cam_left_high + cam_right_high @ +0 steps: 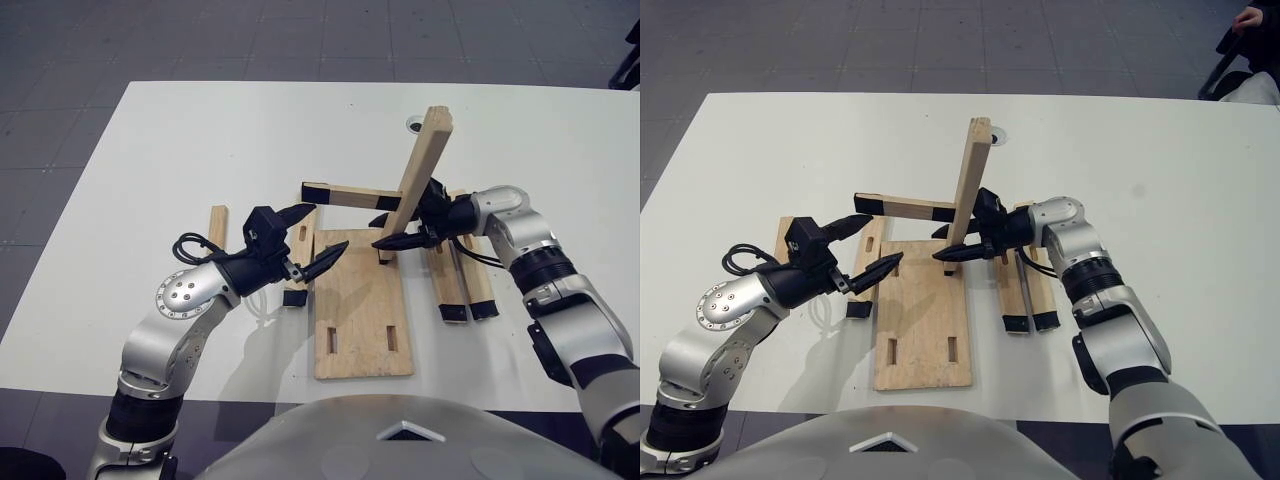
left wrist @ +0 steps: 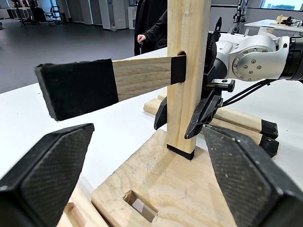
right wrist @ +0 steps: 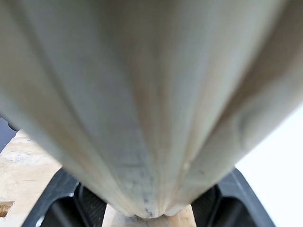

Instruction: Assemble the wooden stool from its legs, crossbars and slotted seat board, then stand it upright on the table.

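Observation:
The slotted seat board (image 1: 358,318) lies flat mid-table. At its far right corner a wooden leg (image 1: 424,160) stands upright, slightly tilted, its black foot in a slot. A crossbar (image 1: 352,196) with a black end juts from the leg toward my left. My right gripper (image 1: 392,233) is shut on the leg just above the board, fingers either side (image 2: 202,111). The leg's surface (image 3: 142,94) looms close in the right wrist view. My left gripper (image 1: 322,230) hangs open over the board's far left corner, below the crossbar, holding nothing; its fingers (image 2: 52,179) frame the leg (image 2: 187,71).
Two more legs (image 1: 462,285) with black ends lie side by side right of the board. Another leg (image 1: 296,262) lies along the board's left edge under my left gripper, and a short piece (image 1: 217,228) farther left. A round grommet (image 1: 413,124) sits behind the leg.

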